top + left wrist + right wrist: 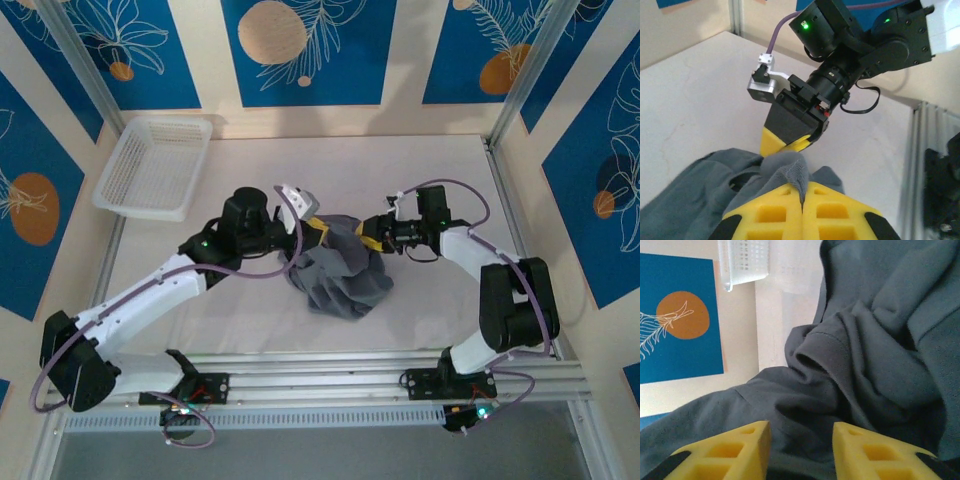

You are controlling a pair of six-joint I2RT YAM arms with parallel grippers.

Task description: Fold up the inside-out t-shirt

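The plain slate-grey soft cloth t-shirt [340,280] is not spread out. It sits as a crumpled heap in the middle of the white desk [420,170], between the 2 arms and well apart from the white mesh plastic basket [155,165] in the far-left corner.

Both hands meet at the heap's far edge, and the bulk of the cloth lies on their near side. The left hand [801,200] comes in from the left, its yellow fingers [775,212] pressed together on a raised ridge of grey cloth. The right hand [801,432] faces it from the right with its jaws parted. It is just at the cloth, with folds lying beyond the gap, and appears to grip nothing.

The left hand is therefore the one that has the shirt. Bunched like this, the heap shows no clear long axis.

A hemmed opening [812,357] shows in the right wrist view. I cannot tell whether it is a sleeve or the neck. The bottom hem and the shirt's underside are buried in the folds.
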